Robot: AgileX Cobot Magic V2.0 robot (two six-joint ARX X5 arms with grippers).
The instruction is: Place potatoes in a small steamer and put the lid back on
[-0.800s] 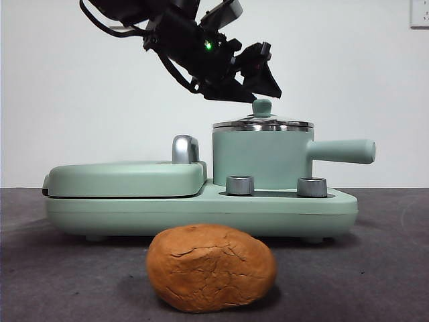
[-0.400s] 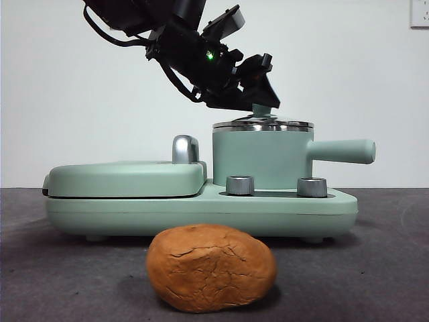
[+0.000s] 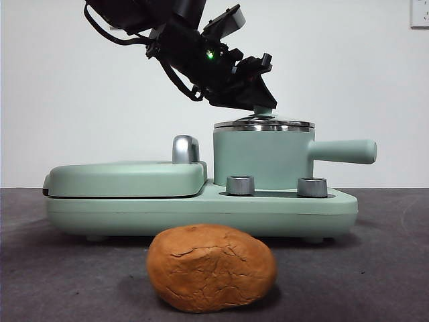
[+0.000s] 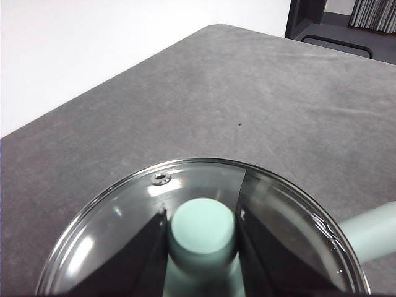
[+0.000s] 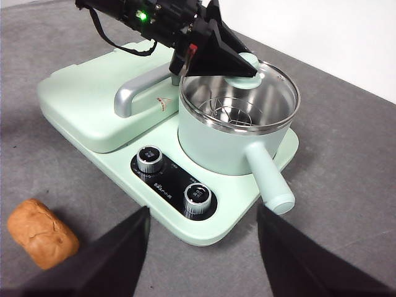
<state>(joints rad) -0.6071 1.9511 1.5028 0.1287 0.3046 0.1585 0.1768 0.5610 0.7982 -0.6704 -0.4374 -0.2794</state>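
The left end effector sits over the pot, its two black jaws set on either side of the lid's mint-green knob; the left wrist view shows them flush against the knob, so it looks clamped on it, with the lid resting on the pot's steel rim. The step in hand appears to be taking the lid off. To do it well, the grip should stay centred on the knob and the lift go straight up until the glass clears the rim, since a tilted pull could drag the lid's edge across the pot or let the smooth knob slip. The lid then needs a free spot on the surface, away from the potato. The right end effector hangs back off to the side of the cooker with its jaws wide apart, holding nothing. The potato lies on the surface in front of the cooker base, well apart from the pot, with its long axis running roughly side to side in the front view, parallel to the base's front edge. The pot's straight handle points sideways, away from the flat griddle cover.
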